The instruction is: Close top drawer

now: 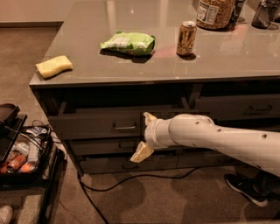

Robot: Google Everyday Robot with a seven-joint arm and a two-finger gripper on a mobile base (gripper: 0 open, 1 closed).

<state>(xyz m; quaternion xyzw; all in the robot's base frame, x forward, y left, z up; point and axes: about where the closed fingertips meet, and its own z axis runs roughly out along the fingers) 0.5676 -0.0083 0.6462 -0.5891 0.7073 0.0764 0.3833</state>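
The top drawer (pixel 92 127) is a dark grey-brown drawer under the left part of the counter (pixel 144 65), and it stands pulled out a little. Its small silver bar handle (pixel 125 127) is at the centre of its front. My gripper (pixel 145 134) is at the end of a white arm that reaches in from the right. It sits against the drawer front just right of the handle. It is open and empty, with one cream finger up and the other finger (pixel 141 152) down over the slimmer drawer front (pixel 105 146) below.
On the counter lie a yellow sponge (pixel 54 65), a green bag (pixel 128 42), a can (pixel 187 38) and a jar (pixel 214 12). A black cart (pixel 26 168) with clutter stands at the left. A cable (pixel 131 178) runs over the floor. A shoe (pixel 245 189) is at the lower right.
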